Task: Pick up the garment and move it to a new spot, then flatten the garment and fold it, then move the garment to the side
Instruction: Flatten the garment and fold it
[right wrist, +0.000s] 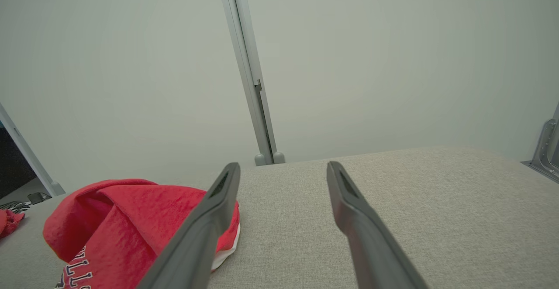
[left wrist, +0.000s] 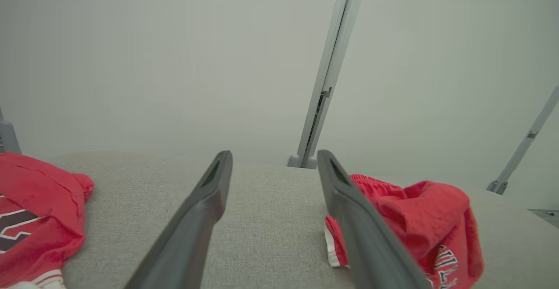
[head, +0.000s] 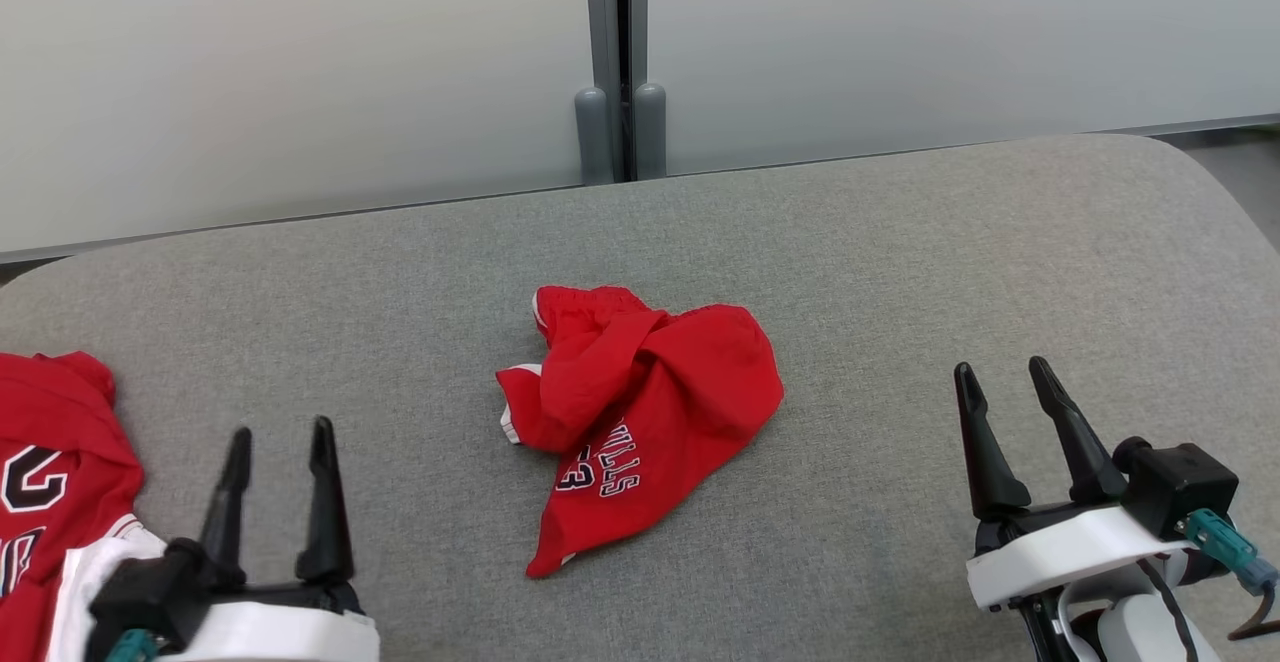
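Evidently the shorts (head: pixel 640 412) lay crumpled mid-tabletop (head: pixel 900 272), well apart from left hand (head: pixel 281 429) and right hand (head: pixel 1002 367), both spread and empty; best, I judged, to pinch the raised waistband fold deep, lift clear, and leave the jersey (head: pixel 60 432) alone.
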{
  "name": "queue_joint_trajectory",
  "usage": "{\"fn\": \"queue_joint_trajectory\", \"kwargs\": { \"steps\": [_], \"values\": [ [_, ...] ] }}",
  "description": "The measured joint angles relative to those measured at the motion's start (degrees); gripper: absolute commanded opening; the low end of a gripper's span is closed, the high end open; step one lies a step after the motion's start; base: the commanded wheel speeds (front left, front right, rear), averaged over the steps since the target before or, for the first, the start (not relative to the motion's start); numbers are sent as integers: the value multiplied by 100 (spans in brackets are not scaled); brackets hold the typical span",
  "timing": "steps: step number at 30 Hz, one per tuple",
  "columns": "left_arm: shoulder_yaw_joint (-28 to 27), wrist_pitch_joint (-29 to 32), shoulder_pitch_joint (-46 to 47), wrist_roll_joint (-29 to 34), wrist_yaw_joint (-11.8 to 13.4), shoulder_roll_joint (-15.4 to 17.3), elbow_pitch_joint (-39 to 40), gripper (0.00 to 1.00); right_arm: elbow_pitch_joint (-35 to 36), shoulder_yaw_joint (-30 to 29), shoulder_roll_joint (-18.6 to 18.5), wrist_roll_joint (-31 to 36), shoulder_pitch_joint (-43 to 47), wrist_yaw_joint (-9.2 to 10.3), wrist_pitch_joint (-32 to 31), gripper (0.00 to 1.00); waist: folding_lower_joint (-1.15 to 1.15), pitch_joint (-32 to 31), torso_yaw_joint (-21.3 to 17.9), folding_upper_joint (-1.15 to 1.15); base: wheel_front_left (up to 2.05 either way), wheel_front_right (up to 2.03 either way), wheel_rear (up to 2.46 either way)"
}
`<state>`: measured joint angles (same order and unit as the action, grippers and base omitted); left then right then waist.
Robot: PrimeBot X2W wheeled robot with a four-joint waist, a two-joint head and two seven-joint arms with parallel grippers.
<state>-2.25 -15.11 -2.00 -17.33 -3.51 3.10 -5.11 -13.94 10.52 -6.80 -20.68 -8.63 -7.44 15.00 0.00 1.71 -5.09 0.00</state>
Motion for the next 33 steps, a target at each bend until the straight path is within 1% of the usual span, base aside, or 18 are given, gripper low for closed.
{"fn": "queue_joint_trajectory", "kwargs": {
  "steps": [3, 6, 10, 17, 18, 22, 26, 29, 30, 31, 33],
  "values": [
    [215, 120, -18, -109, -83, -14, -287, 100, -13, 14, -8, -1, -24, 0, -1, 100, 0, -3, -1, 0, 0, 0, 0],
    [430, 489, -10, -225, -179, -13, -436, 100, -20, 11, -13, -8, -25, 0, -1, 100, 0, 13, 0, 0, 0, 0, 0],
    [876, 1209, 2, -389, -303, 73, -499, 100, -20, 21, 2, -8, -45, 0, 0, 100, 0, 60, -7, 0, 0, 0, 0],
    [1617, 2580, 54, -771, -370, 387, -633, 100, -9, 54, 21, -8, -146, 0, 0, 100, 0, 179, -95, 0, 0, 0, 0],
    [1617, 2580, 54, -771, -370, 387, -633, 100, -9, 54, 21, -8, -146, 0, 0, 100, 0, 179, -95, 0, 0, 0, 0],
    [1944, 3081, 165, -953, -376, 556, -647, 100, 11, 45, 20, -7, -175, 0, 0, 100, 0, 272, -184, 0, 0, 0, 0],
    [2256, 3335, 412, -1044, -383, 626, -693, 100, 13, 60, 26, -7, -257, 0, 0, 100, 0, 381, -258, 0, 0, 0, 0],
    [2320, 3432, 611, -993, -381, 691, -893, 100, 9, 100, 45, -8, -300, 0, 0, 100, 0, 445, -331, 0, 0, 0, 0],
    [2313, 3438, 677, -995, -381, 686, -950, 62, 12, 105, 57, -8, -307, 0, -1, 100, 0, 458, -356, 0, 0, 0, 0],
    [2349, 3513, 783, -996, -381, 676, -1056, 0, 15, 98, 63, -8, -314, 0, 0, 100, 0, 476, -398, 0, 0, 0, 0],
    [2369, 3557, 827, -1003, -381, 678, -1103, 0, 7, 77, 63, -9, -314, 0, 0, 100, 0, 477, -420, 0, 0, 0, 0]
  ]
}}
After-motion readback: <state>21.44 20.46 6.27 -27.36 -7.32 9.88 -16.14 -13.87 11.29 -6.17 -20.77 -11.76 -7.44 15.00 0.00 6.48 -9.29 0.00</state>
